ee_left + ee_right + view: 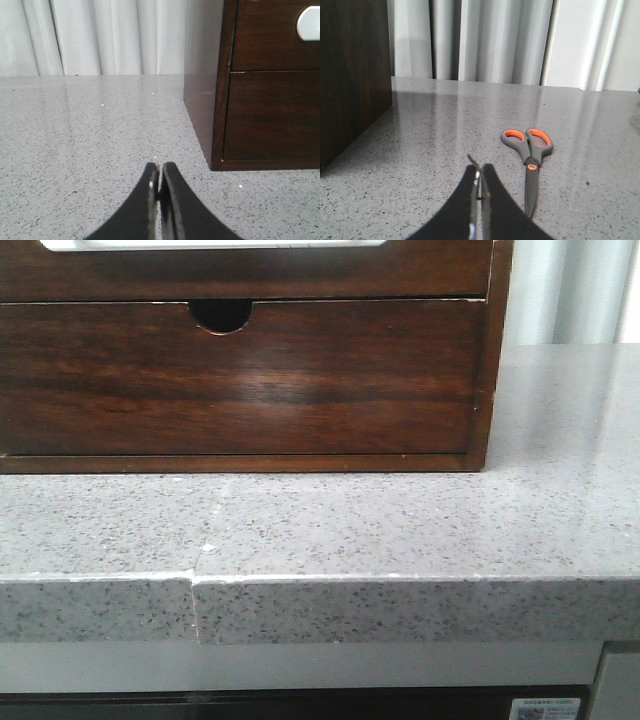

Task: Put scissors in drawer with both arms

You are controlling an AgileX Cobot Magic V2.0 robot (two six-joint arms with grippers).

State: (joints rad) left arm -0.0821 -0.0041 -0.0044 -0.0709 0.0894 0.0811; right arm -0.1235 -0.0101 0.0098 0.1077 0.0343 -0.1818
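Right wrist view — scissors [530, 162] flat on countertop [420, 150], beside closed right gripper [479, 175].

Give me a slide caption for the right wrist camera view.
Closed right tool hovering over the grey countertop, grey-and-orange scissors lying flat beside it.

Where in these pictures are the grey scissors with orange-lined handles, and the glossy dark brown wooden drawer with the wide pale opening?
Grey scissors with orange-lined handles [530, 166]: right wrist view, on the pivot where the blades meet.
Glossy dark brown wooden drawer with the pale opening [265, 45]: left wrist view, on its dark front panel.
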